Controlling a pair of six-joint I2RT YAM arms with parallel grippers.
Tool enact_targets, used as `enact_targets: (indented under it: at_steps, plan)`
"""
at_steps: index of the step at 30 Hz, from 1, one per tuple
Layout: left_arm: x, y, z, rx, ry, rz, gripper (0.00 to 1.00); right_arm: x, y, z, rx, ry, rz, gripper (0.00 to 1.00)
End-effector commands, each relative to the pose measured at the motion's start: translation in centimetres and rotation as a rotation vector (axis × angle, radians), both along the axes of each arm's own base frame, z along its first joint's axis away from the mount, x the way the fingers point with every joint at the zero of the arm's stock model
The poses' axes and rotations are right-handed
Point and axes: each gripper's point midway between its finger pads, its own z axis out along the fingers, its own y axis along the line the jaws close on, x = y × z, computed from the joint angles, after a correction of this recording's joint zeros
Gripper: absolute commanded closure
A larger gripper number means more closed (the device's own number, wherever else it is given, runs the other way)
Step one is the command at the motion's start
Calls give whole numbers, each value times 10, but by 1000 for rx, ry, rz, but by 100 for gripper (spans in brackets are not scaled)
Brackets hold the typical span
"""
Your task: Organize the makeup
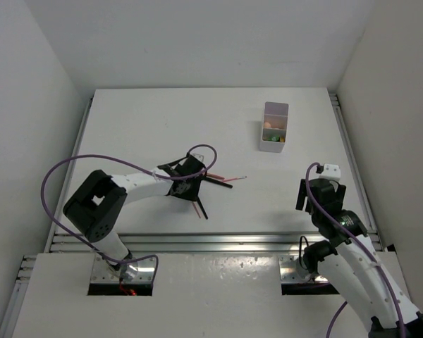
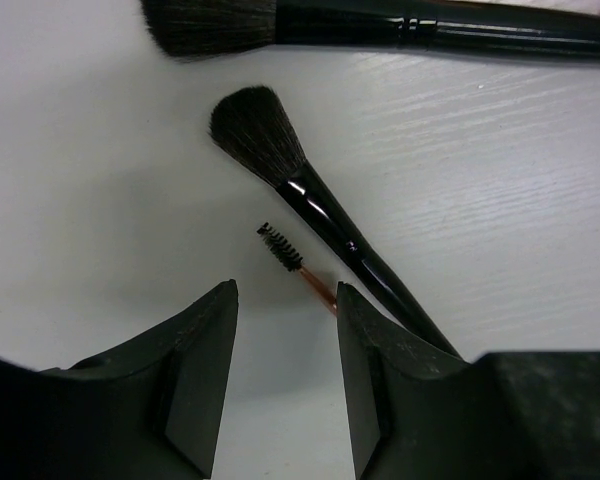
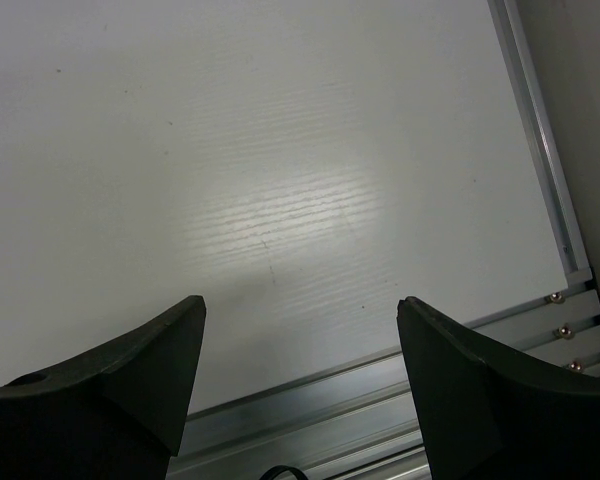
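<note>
The left gripper [image 2: 285, 292] hangs low with its jaws apart, and just ahead of them lies a thin pink pencil [image 2: 302, 268], its spoolie tip pointing away, close beside a black-handled brush [image 2: 325, 210], left of centre on the table [image 1: 162, 120]. The pencil looks light, stiff and apt to roll, so its shaft behind the bristles, clear of the brush handle, seems the best hold. The right gripper [image 3: 300, 305], also apart and empty, hovers at the near right.

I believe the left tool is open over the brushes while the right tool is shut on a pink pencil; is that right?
Not quite: the right wrist view shows the right tool open and holding nothing. The left tool is indeed open over the brushes.
</note>
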Motion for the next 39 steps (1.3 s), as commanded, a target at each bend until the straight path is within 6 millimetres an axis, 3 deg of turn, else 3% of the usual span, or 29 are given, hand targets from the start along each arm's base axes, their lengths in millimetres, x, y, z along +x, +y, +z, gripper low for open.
enact_targets:
  at_steps: [1,7,12,19,22,27,32,39]
  plan:
    - [-5,-4,-4,-12,12,-23,50,1,-5,3,-30,-12,-9,22]
    - [-5,-7,-12,-10,25,-36,51,-3,-9,3,-53,2,-13,22]
    - [-10,-3,-19,0,51,-17,66,-5,-16,10,-78,-28,-36,22]
    - [-25,31,-32,141,149,81,83,-12,-25,18,-110,-46,-55,22]
    - [-29,36,-32,164,160,85,93,-12,-27,19,-126,-39,-57,22]
    - [-34,44,-34,185,168,88,100,-11,-29,25,-137,-58,-60,22]
    - [-31,45,-21,184,135,58,100,-8,-29,33,-147,-70,-53,22]
    - [-1,44,40,115,-87,-9,100,0,-21,36,-113,-83,-35,22]
